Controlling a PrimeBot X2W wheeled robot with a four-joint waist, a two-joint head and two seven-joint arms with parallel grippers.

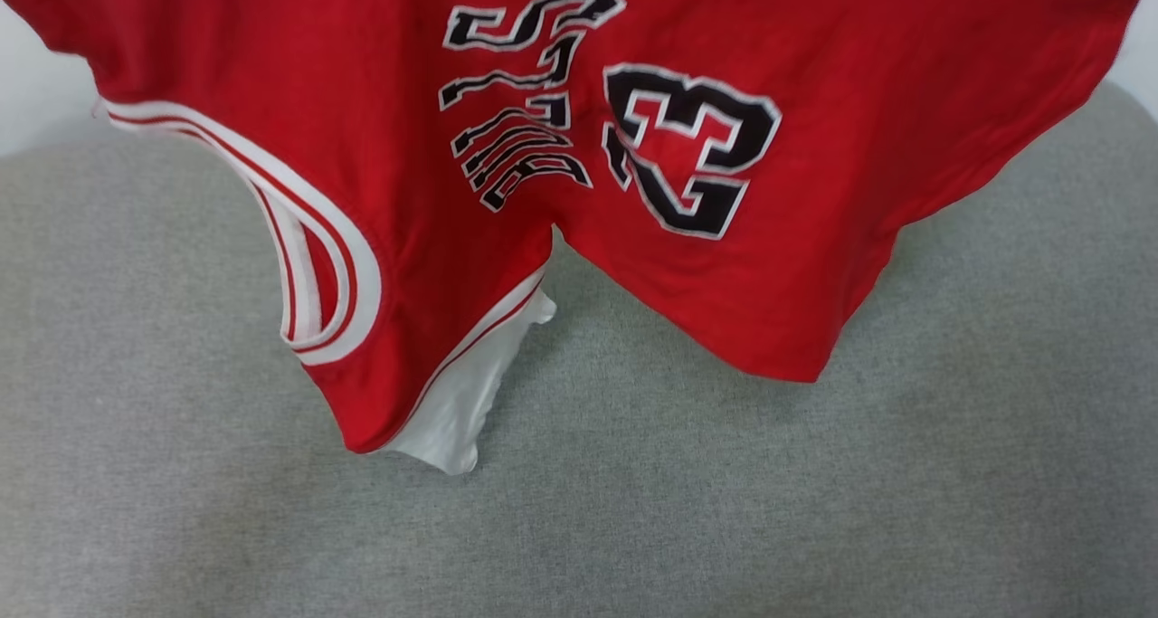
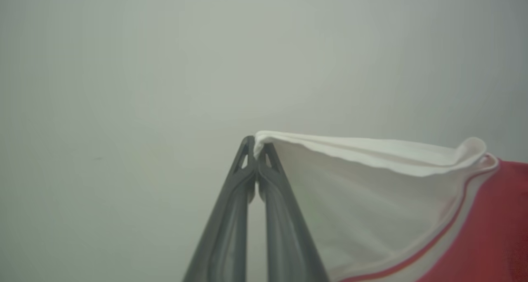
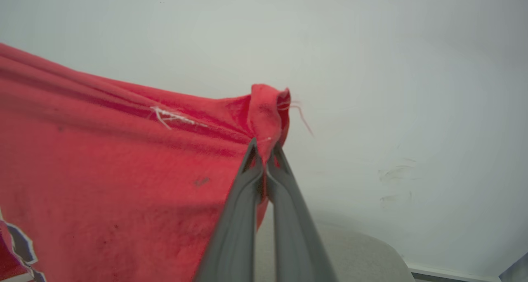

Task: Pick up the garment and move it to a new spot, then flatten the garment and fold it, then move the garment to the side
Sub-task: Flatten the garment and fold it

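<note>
The garment point(image 1: 507, 166), a red jersey with black white-outlined lettering and the number 23, hangs spread in the air above a grey fabric surface point(image 1: 633, 491). Its striped armhole trim and a white sleeve dangle at the lower left. In the left wrist view my left gripper point(image 2: 256, 150) is shut on the edge of the garment's white sleeve point(image 2: 363, 191). In the right wrist view my right gripper point(image 3: 264, 150) is shut on a bunched red corner of the garment point(image 3: 123, 162), with loose threads beside it.
The grey fabric surface has a rounded far edge, and a pale wall point(image 1: 27, 84) rises behind it. A floor edge and baseboard point(image 3: 445, 271) show low in the right wrist view.
</note>
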